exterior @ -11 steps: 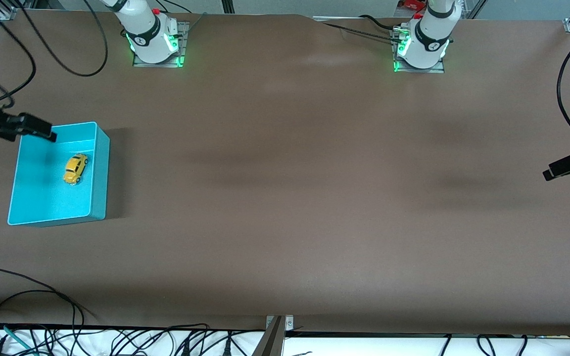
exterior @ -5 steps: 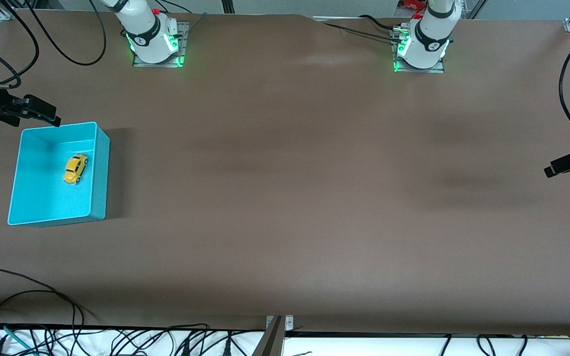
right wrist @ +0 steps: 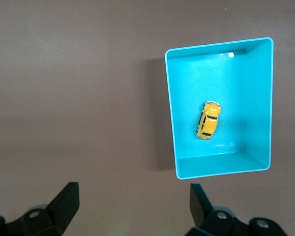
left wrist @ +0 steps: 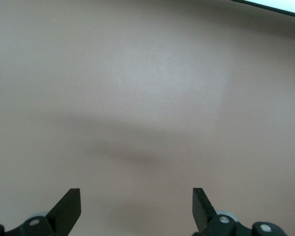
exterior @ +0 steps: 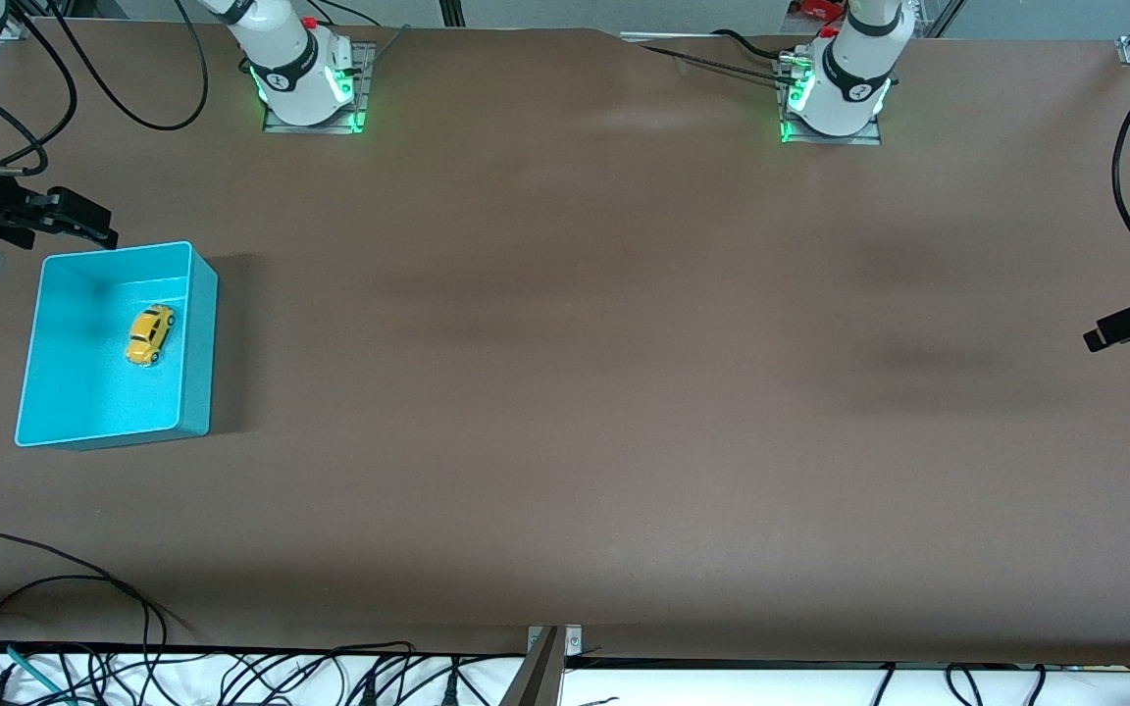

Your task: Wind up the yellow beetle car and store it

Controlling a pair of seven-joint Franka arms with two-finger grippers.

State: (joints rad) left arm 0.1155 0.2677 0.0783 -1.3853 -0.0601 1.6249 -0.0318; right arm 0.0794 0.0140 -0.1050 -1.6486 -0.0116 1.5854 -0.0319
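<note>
Our yellow beetle car (exterior: pixel 150 334) lies on the floor of the turquoise bin (exterior: pixel 196 333), roughly mid-floor and a little toward the wall that faces the arms' bases, resting on its wheels with its length angled slightly off the bin's long walls. Nothing touches it; in the right wrist view the car (right wrist: pixel 208 127) sits alone on the bin's floor, clear of every wall (right wrist: pixel 172 123). We judge from this that the storing part of the task is done: the car is where it belongs, and there is no reason for either arm to go back in.

The bin stands on the tabletop (exterior: pixel 565 392) near the edge at the right arm's end, well apart from both bases and from the edge nearest the front camera. That placement keeps it within the right arm's easy reach, which we take to be why it sits there.

Our right gripper (exterior: pixel 84 222) hangs over bare tabletop just off the bin's corner toward the bases, its fingers (right wrist: pixel 64 199) spread apart and carrying nothing. It looks down on the bin from above and to one side, so it stands clear of the container.

Our left gripper (exterior: pixel 1109 331) waits over the tabletop's edge at the left arm's end, well away from the bin, fingers (left wrist: pixel 69 204) apart and empty, with only brown surface beneath it.
</note>
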